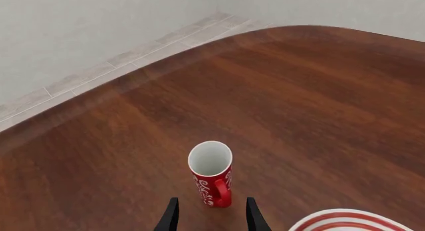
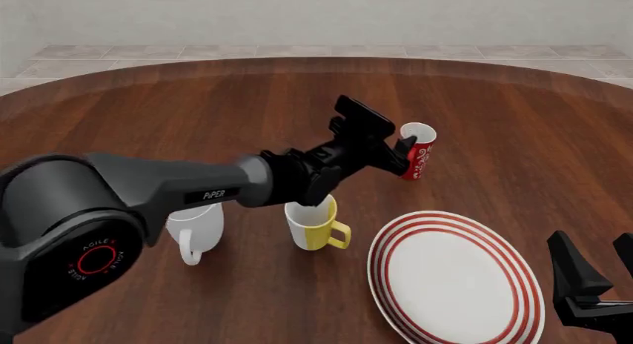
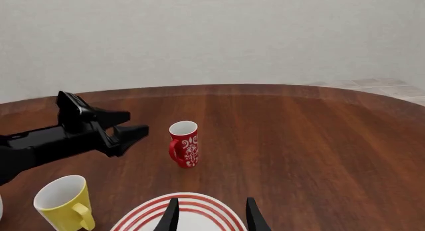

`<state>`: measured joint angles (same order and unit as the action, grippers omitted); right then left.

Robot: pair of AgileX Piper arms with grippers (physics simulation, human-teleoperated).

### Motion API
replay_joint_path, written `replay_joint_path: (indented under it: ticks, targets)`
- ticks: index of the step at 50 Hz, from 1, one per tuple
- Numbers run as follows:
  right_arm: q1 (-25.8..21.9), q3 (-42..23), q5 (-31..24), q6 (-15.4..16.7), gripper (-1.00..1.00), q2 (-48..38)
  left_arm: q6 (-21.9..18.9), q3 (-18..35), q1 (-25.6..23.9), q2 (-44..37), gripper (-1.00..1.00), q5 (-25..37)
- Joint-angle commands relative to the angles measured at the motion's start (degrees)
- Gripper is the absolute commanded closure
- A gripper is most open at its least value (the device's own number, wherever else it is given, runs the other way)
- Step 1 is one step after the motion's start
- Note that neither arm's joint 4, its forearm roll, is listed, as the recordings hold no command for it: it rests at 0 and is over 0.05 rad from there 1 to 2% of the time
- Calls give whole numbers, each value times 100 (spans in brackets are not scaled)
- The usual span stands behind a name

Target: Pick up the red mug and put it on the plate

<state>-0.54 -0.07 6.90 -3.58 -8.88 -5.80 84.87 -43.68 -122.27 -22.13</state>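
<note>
A round dark wooden desk (image 2: 148, 107) fills the scene, with pale tiled floor and a plain wall beyond its far edge. The red mug (image 2: 419, 151) stands upright on the desk, beyond the plate (image 2: 381, 273) and apart from it, its handle turned toward the left gripper (image 2: 393, 153). That gripper's fingers (image 1: 171, 217) are spread open and reach toward the mug; in the left wrist view the handle sits just ahead of the gap between them, and nothing is gripped. Whether a fingertip already touches the handle cannot be told from the front view. A yellow mug (image 2: 314, 224) and a white mug (image 2: 195, 229) stand under the left arm, nearer than the red one. The right gripper (image 2: 594, 268) hangs low at the near right, beside the plate's rim, its fingers open and empty.

The step in hand looks like the final approach before the grasp. The next move probably calls for easing the left fingers forward until they straddle the mug's body or handle, then closing firmly, since a tall narrow mug may tip if nudged off centre. After that comes a lift clear of the yellow mug and a carry back toward the plate
</note>
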Motion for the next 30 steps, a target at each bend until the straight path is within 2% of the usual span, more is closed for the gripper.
replay_joint_path:
  ticks: [1, 30]
  targets:
    - [-3, 1, 85, -12, -100, -89, -52, 162, 10, -251, -100, -50]
    - [-3, 6, 147, -50, -100, -177, -64, 649, 4, -636, -100, 88]
